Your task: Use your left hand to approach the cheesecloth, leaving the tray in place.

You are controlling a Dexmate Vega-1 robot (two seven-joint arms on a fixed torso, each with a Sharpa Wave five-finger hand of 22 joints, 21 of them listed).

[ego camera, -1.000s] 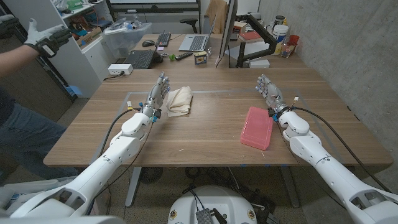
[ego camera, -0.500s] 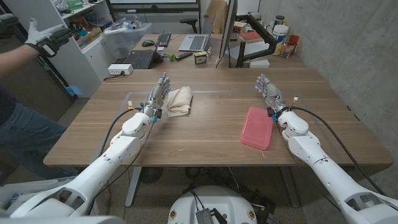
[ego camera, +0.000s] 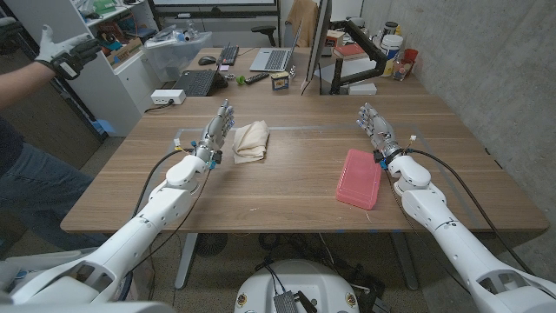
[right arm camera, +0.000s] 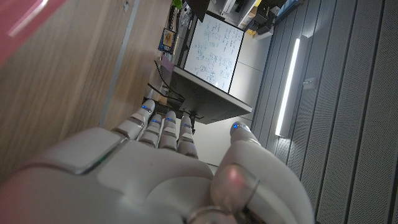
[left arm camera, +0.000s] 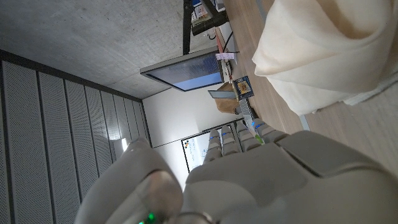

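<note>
The reach is not done yet: your left hand point(ego camera: 217, 132), empty with fingers apart, drifts left, away from the cloth point(ego camera: 250, 139), tray point(ego camera: 359, 178) undisturbed on the bench point(ego camera: 287, 187).

Bare wooden table point(ego camera: 287, 187) separates cheesecloth point(ego camera: 250, 139) from tray point(ego camera: 359, 177).

Cream, off-white cheesecloth point(ego camera: 250, 140), plain, no print; same pale cream in the left wrist view point(left arm camera: 323, 50). Pink tray point(ego camera: 359, 177), solid colour. Mid-brown wood-grain counter point(ego camera: 287, 187) with faint pale tape lines. White arm shells, grey left hand point(ego camera: 215, 135) and grey right hand point(ego camera: 375, 129) with small blue dots on the fingertips point(right arm camera: 144, 107). Black cables along both forearms. Grey concrete wall point(ego camera: 486, 61). Person's blue jeans point(ego camera: 35, 187) and dark sleeve.
</note>
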